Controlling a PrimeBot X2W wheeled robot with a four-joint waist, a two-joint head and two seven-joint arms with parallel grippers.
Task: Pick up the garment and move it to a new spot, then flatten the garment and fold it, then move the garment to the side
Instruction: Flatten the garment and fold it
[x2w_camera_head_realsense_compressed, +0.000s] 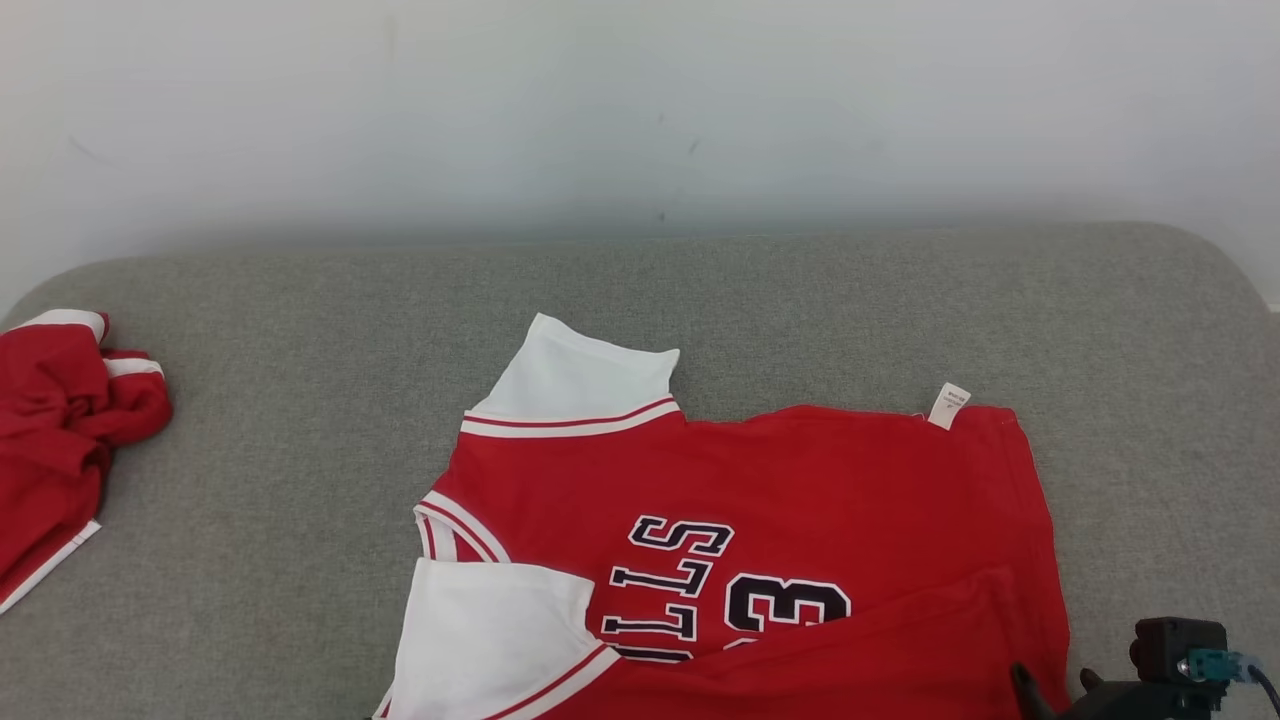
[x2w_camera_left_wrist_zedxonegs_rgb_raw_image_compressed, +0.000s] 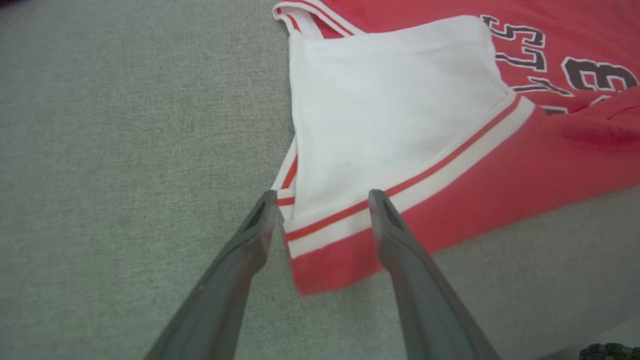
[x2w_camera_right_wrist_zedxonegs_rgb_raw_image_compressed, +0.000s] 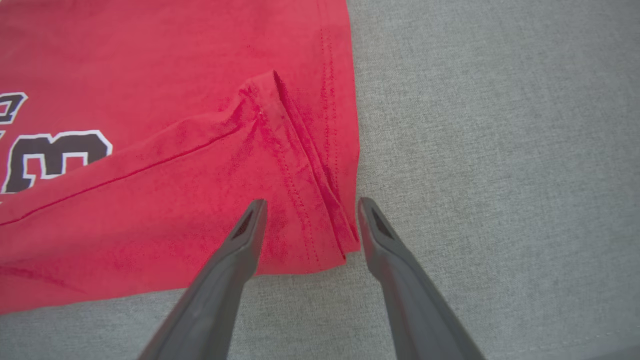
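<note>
The jersey (x2w_camera_head_realsense_compressed: 800, 480) is bright red. Its sleeves (x2w_camera_head_realsense_compressed: 575, 375) are white, each edged by a white band carrying a thin red stripe. The lettering (x2w_camera_head_realsense_compressed: 680, 570) is black with white outlines. A small white label (x2w_camera_head_realsense_compressed: 948, 405) with faint grey print shows at the jersey's far right edge. The cushion (x2w_camera_head_realsense_compressed: 300, 400) is a finely woven, heathered grey. At the left, a second garment (x2w_camera_head_realsense_compressed: 50, 430) is red with white stripes. The wall (x2w_camera_head_realsense_compressed: 640, 100) is pale grey-white. The left gripper (x2w_camera_left_wrist_zedxonegs_rgb_raw_image_compressed: 322, 197) and right gripper (x2w_camera_right_wrist_zedxonegs_rgb_raw_image_compressed: 312, 204) are dark grey. A teal connector (x2w_camera_head_realsense_compressed: 1210, 665) shows at the near right.
</note>
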